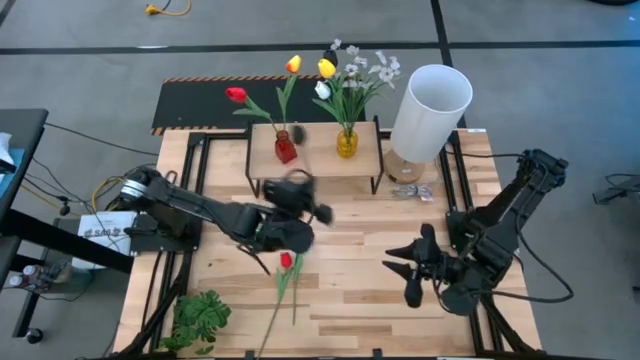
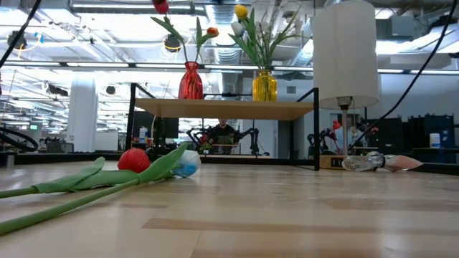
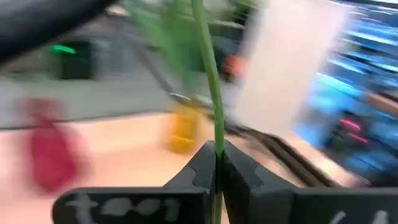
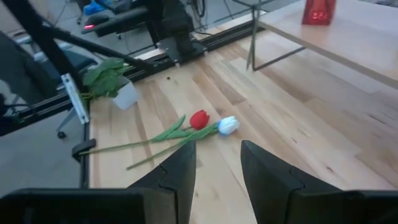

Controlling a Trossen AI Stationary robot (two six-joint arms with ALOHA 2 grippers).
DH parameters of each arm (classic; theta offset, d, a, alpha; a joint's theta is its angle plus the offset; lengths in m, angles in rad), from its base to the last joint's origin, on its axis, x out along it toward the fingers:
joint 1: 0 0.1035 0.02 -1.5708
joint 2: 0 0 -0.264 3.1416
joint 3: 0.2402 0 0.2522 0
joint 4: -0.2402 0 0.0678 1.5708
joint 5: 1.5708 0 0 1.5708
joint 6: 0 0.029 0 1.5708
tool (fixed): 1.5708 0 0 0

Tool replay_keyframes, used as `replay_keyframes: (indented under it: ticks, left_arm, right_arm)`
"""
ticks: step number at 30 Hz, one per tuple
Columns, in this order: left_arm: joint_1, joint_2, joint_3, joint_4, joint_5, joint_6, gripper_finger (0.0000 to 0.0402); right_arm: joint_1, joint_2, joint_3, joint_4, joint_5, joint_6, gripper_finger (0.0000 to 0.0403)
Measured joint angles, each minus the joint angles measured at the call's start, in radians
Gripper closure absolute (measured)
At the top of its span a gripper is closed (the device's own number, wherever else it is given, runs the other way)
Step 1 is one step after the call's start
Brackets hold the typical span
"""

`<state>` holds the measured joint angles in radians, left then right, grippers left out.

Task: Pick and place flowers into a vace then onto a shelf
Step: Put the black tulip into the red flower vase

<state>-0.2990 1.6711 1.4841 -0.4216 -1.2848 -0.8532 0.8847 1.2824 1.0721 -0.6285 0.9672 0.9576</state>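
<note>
My left gripper (image 1: 305, 195) hovers, blurred, over the table just in front of the shelf (image 1: 315, 165), shut on a green flower stem (image 3: 215, 118); the flower's head is out of the wrist view. On the shelf stand a red vase (image 1: 286, 148) with two tulips and a yellow vase (image 1: 347, 142) with several flowers. A red tulip (image 4: 199, 119) and a white tulip (image 4: 228, 125) lie flat on the table, stems toward its near edge. My right gripper (image 1: 410, 265) waits open at the near right, holding nothing. My left gripper pinches the thin green stem (image 3: 216, 148) between its two shut fingers (image 3: 198, 171). The stem lies across the fingers and rises beyond them, clear of the table. Which part of the stem's length this is cannot be told.
A white lamp (image 1: 430, 110) stands at the shelf's right end. A leafy green sprig (image 1: 200, 316) lies at the near left corner. A small crumpled wrapper (image 1: 410, 192) lies beside the lamp's foot. A black striped panel (image 1: 200, 100) lies beyond the table's far edge.
</note>
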Motion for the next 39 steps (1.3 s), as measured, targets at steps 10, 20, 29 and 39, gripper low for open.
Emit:
replay_keyframes:
  ticks: [10, 20, 29, 39]
  left_arm:
    - [-0.022, 0.265, 0.002, 1.085, 0.474, 0.584, 0.0401]
    - [-0.011, 0.525, 0.158, 1.430, 0.469, 0.604, 0.0401]
    - [0.010, 0.545, 0.482, 1.555, 0.236, 1.236, 0.0401]
    - [0.070, 0.542, 0.621, 1.967, -0.003, 2.120, 0.0401]
  right_arm:
    - [0.176, 0.000, 0.000, 0.030, 0.120, 0.002, 0.0285]
    - [0.405, -0.002, 0.000, 0.096, 0.436, 0.016, 0.0285]
    - [0.423, -0.002, 0.000, 0.114, 0.472, 0.019, 0.0285]
    - [0.422, -0.002, 0.000, 0.114, 0.478, 0.019, 0.0285]
